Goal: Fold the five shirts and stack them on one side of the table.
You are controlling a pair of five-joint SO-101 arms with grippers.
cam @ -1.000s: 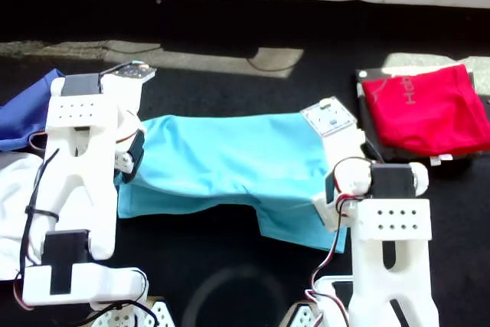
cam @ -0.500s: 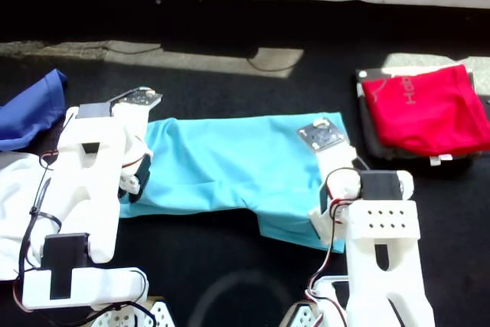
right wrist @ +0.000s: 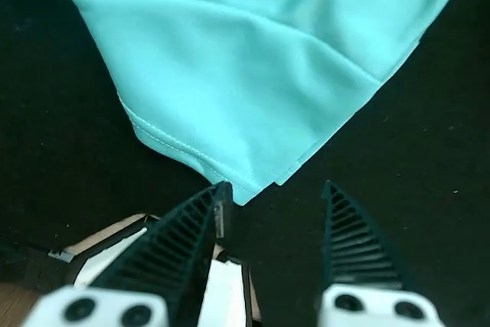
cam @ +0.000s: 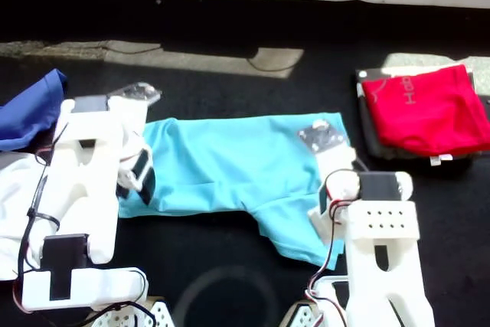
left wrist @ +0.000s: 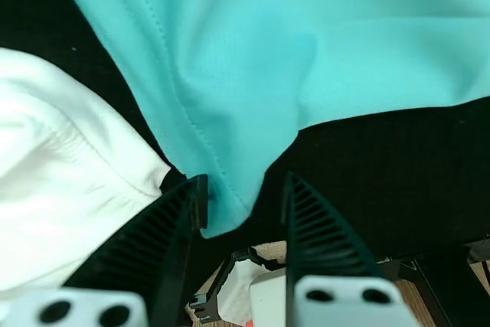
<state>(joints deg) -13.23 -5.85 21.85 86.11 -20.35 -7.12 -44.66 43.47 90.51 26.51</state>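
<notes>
The turquoise shirt is spread on the desk near the folded red shirt. It is judged light and limp, best pinched at its hemmed corners. The jaws of the left gripper and the right gripper are parted, with a corner at each.

Draws the left gripper and right gripper back toward their bases; drags the smooth turquoise fabric shirt slightly nearer too; spreads its near corner by the right arm further toward the bases.
</notes>
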